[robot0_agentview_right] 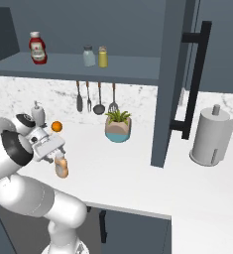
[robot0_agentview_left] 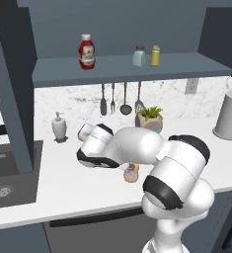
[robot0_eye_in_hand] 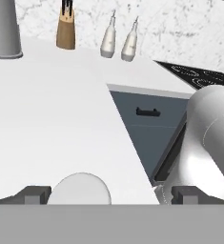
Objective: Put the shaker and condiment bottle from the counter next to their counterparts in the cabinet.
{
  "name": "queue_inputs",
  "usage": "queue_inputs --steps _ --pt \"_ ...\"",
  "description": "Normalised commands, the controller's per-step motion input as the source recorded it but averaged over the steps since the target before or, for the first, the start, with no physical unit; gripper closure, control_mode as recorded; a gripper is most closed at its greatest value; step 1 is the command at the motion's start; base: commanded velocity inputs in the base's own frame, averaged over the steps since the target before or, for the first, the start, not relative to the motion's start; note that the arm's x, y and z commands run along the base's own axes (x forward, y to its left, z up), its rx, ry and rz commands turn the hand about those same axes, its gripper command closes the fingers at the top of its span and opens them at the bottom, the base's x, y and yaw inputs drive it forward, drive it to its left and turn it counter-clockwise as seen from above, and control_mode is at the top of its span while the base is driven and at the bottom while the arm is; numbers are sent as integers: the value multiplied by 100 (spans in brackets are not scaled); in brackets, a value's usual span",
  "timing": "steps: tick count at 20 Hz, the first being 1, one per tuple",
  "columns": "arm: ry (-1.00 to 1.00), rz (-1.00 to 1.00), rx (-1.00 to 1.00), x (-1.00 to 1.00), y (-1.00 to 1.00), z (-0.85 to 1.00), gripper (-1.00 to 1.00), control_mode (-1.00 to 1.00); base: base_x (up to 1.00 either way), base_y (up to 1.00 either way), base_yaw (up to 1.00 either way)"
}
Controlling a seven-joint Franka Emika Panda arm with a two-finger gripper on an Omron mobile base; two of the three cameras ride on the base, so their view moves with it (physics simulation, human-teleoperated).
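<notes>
A: Starting big: the cabinet (robot0_agentview_right: 63, 67) is running across the upper left of the right base frame, and the shaker (robot0_agentview_right: 88, 56) is already sitting there beside the yellow shaker (robot0_agentview_right: 103, 57). The ketchup bottle (robot0_agentview_right: 37, 48) is standing further left.

B: And the tabletop (robot0_agentview_right: 133, 173)?

A: The condiment bottle (robot0_agentview_right: 61, 165) is standing on it at left centre, upright, long axis vertical, cap pointing up.

B: The pincer (robot0_agentview_right: 57, 155)?

A: It's hanging right over the cap; I cannot tell how its jaws stand. I'm judging the bottle pickup is underway, and next calls for lifting it toward the ketchup.
</notes>
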Motion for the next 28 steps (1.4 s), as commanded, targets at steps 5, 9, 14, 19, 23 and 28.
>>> queue_inputs --steps 5,9,14,19,23,28 --pt "0 0 0 -5 0 -16 -100 -100 0 0 0" --pt "0 0 0 0 0 -10 -100 -100 0 0 0" --pt "0 0 0 0 0 -18 -100 -100 0 0 0" --pt "0 0 0 6 0 -28 -100 -100 0 0 0" --pt "0 0 0 24 0 -39 100 -100 0 0 0" --pt "0 0 1 24 0 -31 100 -100 0 0 0"
